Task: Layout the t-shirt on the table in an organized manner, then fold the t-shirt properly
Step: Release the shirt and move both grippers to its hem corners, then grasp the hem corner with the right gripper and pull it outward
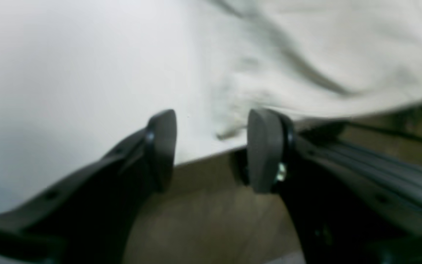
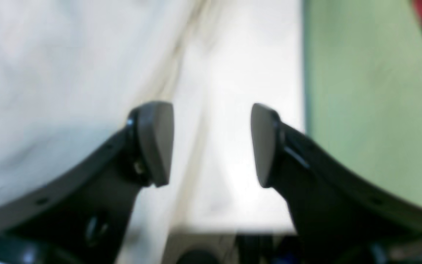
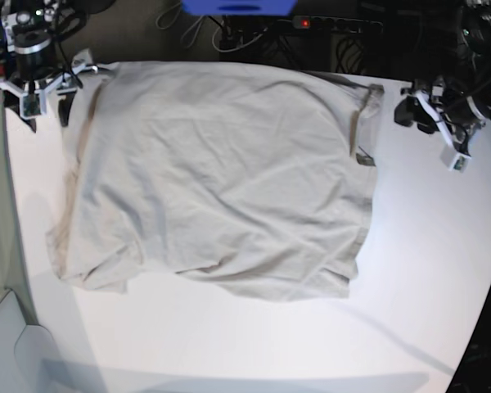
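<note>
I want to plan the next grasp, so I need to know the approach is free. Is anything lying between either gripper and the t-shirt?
Nothing visible does. The left gripper and the right gripper both stand open and empty, with only bare table between them and the t-shirt edges.

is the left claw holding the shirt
No, the left claw is open with nothing between its pads, and the shirt lies beyond it.

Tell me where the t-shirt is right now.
In the base view the t-shirt lies spread on the white table, across the middle, between both open grippers.
</note>
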